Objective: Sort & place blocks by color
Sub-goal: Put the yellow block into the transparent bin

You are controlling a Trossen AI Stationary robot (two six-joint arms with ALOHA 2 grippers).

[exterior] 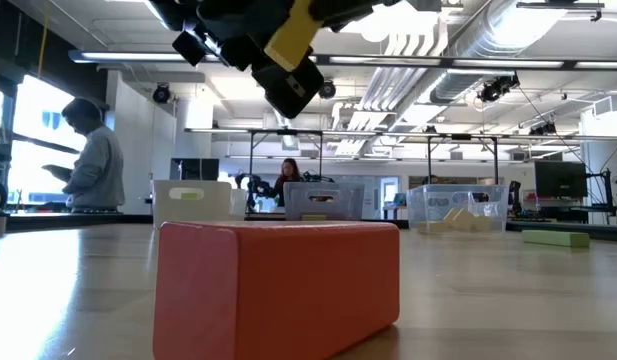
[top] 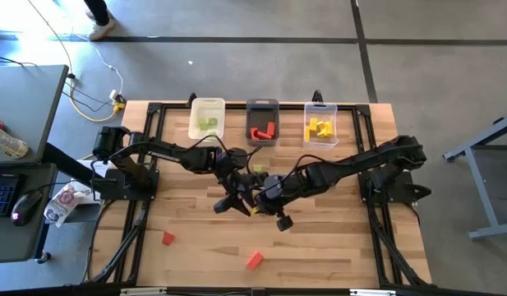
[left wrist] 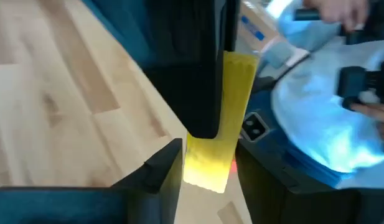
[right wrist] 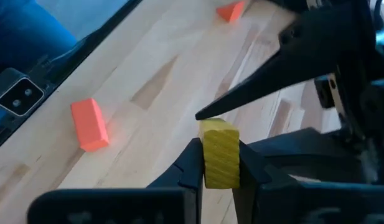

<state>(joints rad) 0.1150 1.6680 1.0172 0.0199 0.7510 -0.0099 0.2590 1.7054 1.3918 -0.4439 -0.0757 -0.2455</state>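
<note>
Meeting above the wooden table's (top: 335,238) centre, both grippers share one ridged yellow bar (right wrist: 220,152). The right gripper (right wrist: 218,163) clamps it between dark fingers; the left gripper (left wrist: 201,155) flanks it, jaws parted. Two red blocks (top: 168,238) (top: 254,261) lie toward 7 and 6 o'clock.

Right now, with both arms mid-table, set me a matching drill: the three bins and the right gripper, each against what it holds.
Column one:
1. white bin
2. grey bin
3. clear bin
4. right gripper

Column two:
A. red blocks
B. single yellow block, clamped above the table
C. green blocks
D. yellow pile

Pairs: 1-C, 2-A, 3-D, 4-B
</note>
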